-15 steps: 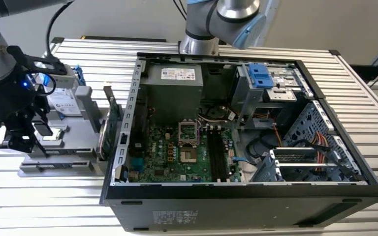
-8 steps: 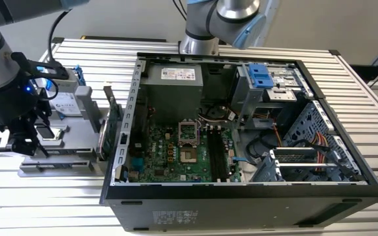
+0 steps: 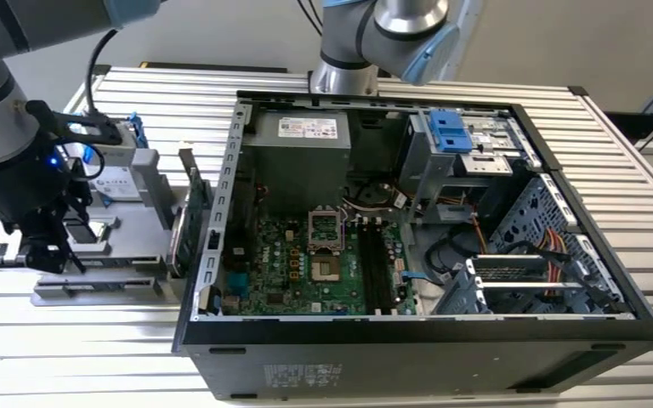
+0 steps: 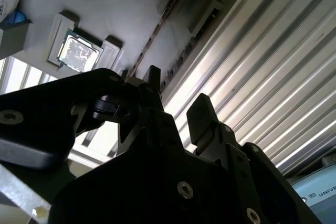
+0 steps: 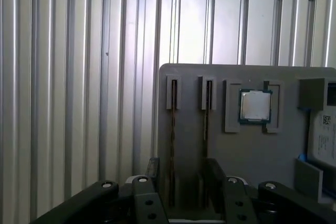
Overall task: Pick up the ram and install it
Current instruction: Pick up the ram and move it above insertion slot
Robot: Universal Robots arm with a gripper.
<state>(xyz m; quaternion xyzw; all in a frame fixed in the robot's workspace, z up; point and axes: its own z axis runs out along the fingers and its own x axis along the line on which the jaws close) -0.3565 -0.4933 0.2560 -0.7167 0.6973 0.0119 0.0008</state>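
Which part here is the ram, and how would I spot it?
Start at the open computer case in the exterior view; a grey holder sits beside it on the exterior view's left. The ram stands on edge in a slot on the holder's side nearest the exterior camera: a long, thin green board, unlike the square silver processor chip and the blue-framed hard drive.

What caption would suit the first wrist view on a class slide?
Open pincer over a grey holder, ram standing in its slots, processor alongside.
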